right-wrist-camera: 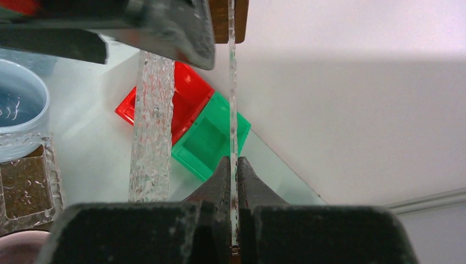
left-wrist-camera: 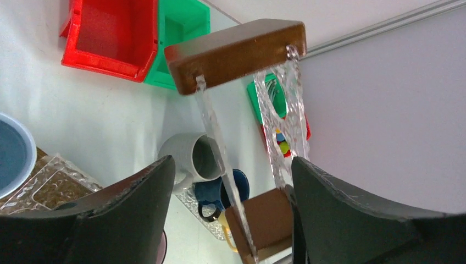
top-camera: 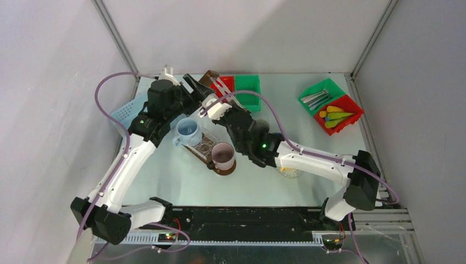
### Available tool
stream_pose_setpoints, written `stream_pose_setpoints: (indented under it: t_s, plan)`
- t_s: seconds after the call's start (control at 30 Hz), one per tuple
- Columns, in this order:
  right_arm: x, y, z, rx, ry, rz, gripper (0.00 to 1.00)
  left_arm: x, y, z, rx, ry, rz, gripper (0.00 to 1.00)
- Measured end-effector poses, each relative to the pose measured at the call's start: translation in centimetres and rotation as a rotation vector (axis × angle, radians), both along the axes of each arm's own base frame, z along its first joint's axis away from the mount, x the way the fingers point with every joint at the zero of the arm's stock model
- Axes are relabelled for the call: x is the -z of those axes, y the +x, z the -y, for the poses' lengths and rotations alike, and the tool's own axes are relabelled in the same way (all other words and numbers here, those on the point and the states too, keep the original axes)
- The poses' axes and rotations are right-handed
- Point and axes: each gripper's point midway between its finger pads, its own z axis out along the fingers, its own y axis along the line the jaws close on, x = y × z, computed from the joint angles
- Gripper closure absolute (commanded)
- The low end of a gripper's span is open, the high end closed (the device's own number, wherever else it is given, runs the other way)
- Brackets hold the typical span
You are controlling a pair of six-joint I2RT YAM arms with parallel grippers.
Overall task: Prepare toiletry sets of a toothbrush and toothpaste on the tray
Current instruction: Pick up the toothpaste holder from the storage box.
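Observation:
A clear tray [top-camera: 202, 146] holds a light blue mug [top-camera: 187, 131] and a maroon mug [top-camera: 223, 155]. A separate rack held in the air has a brown wooden bar [left-wrist-camera: 236, 52] and two clear straps [left-wrist-camera: 211, 118]. My right gripper [right-wrist-camera: 233, 165] is shut on the thin edge of one clear strap [right-wrist-camera: 232, 99]. My left gripper [left-wrist-camera: 231, 165] is open, with both straps hanging between its fingers. Pale toothbrushes [top-camera: 316, 98] lie in a green bin and coloured tubes [top-camera: 335, 116] in a red bin at the back right, far from both grippers.
An empty red bin [top-camera: 226, 84] and an empty green bin [top-camera: 249, 91] stand at the back centre. A pale blue basket [top-camera: 125, 113] is at the left wall. A white mug [left-wrist-camera: 189, 159], a dark blue mug [left-wrist-camera: 220, 192] and a yellow mug [left-wrist-camera: 269, 217] sit under the right arm.

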Motion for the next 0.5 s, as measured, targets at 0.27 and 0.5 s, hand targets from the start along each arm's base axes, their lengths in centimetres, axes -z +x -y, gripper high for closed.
stream_pose_setpoints:
  t_s: [0.27, 0.5]
  plan:
    - [-1.2, -1.6, -0.8, 0.013, -0.054, 0.097, 1.0, 1.3, 0.7, 1.0, 0.007, -0.03, -0.046, 0.51]
    - [-1.1, -1.9, -1.4, 0.036, -0.117, 0.154, 1.0, 2.4, 0.9, 1.4, 0.002, -0.055, -0.071, 0.91]
